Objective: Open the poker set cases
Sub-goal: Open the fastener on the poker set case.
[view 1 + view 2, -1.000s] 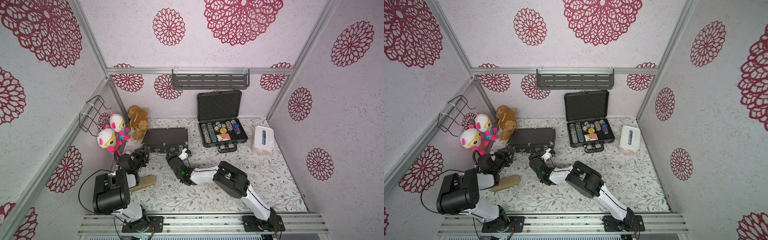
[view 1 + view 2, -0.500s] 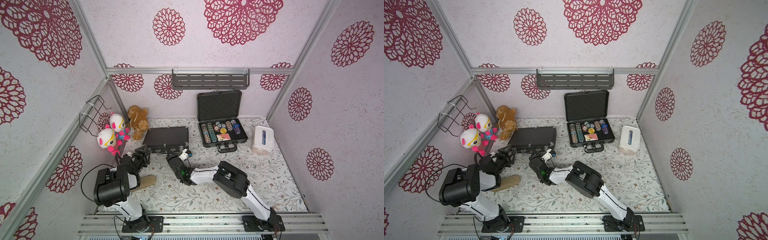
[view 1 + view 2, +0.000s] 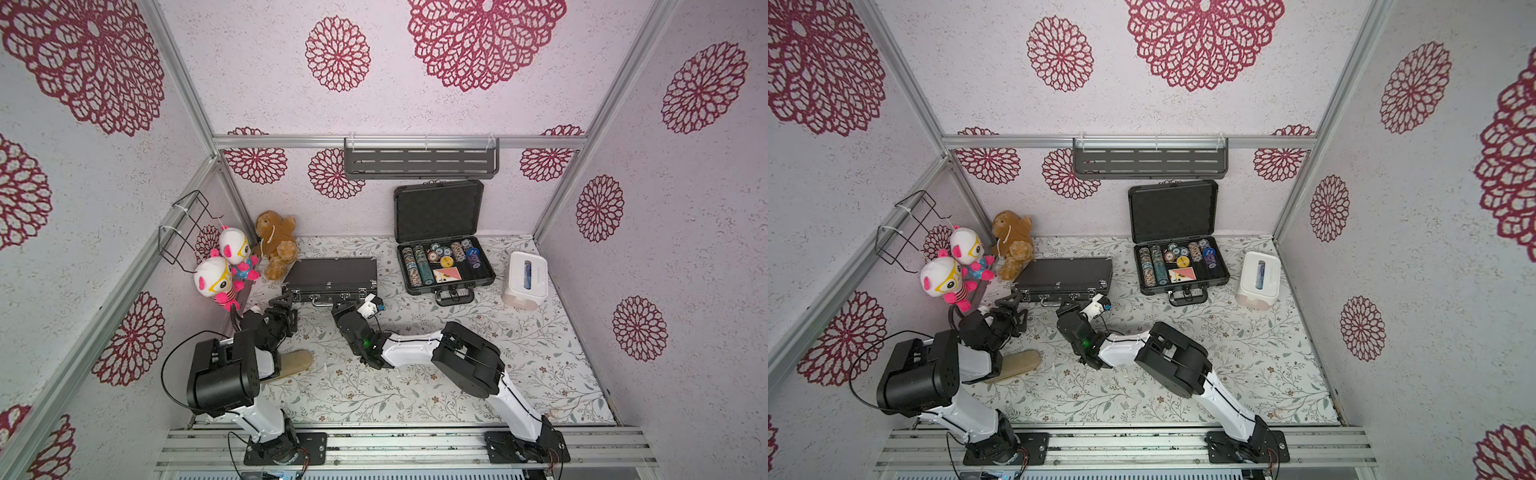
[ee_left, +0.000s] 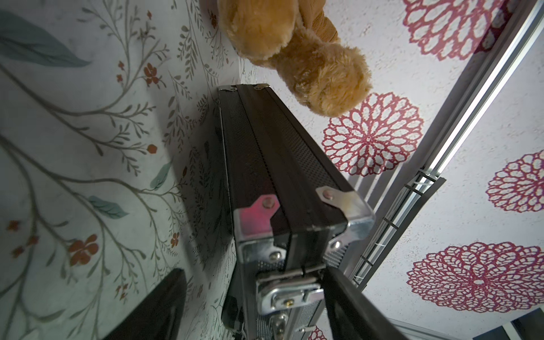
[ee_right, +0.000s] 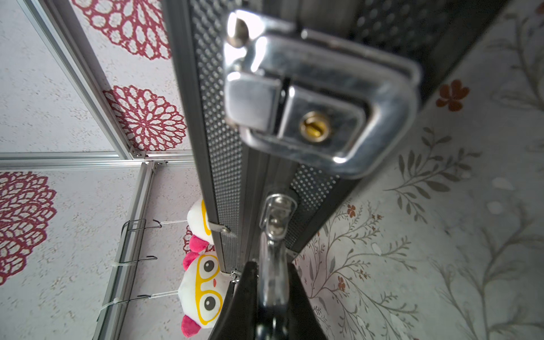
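Latches on the thin black case are where this can go wrong for you.

Starting from the left, the teddy bear sits just beside the case's far corner. Your left gripper stands open at the near left corner, its fingers astride the left latch and not pinching it. The case is closed and tilted, its front edge held up off the table. Your right gripper is clamped on the silver handle, with the right latch close by and apparently fastened. If you pull that handle while either latch holds, I judge the whole case will drag or tip further rather than open. A finger could also skid off the smooth metal. Further right, the other black case stands open, lid upright, beside the tissue box.
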You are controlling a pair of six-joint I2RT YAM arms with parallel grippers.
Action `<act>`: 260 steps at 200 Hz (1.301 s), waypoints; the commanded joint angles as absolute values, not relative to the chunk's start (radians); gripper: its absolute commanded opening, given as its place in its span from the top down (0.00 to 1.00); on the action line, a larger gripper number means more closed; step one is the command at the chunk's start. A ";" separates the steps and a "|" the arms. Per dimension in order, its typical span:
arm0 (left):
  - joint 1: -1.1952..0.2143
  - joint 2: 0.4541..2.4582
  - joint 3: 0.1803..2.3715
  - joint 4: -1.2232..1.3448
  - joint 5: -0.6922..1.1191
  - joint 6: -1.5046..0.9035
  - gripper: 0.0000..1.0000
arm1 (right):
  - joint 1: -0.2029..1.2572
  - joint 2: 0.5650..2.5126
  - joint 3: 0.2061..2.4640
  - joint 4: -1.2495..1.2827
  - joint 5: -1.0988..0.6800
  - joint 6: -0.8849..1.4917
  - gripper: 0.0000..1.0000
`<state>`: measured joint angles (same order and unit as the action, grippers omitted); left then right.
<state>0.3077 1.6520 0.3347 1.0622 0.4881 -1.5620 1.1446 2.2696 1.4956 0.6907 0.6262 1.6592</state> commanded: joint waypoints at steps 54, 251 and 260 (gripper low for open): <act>0.299 1.587 0.323 1.063 0.494 -1.581 0.28 | 1.178 2.122 1.560 0.788 0.629 1.480 1.00; 0.256 1.496 0.405 0.798 0.480 -1.574 0.35 | 1.177 2.157 1.577 0.784 0.598 1.501 1.00; 0.250 1.497 0.410 0.797 0.479 -1.577 0.36 | 1.176 2.155 1.575 0.788 0.598 1.494 1.00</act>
<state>0.2684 1.4860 0.3801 0.7685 0.4850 -1.5600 1.1465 2.2696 1.5105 0.6525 0.6243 1.6798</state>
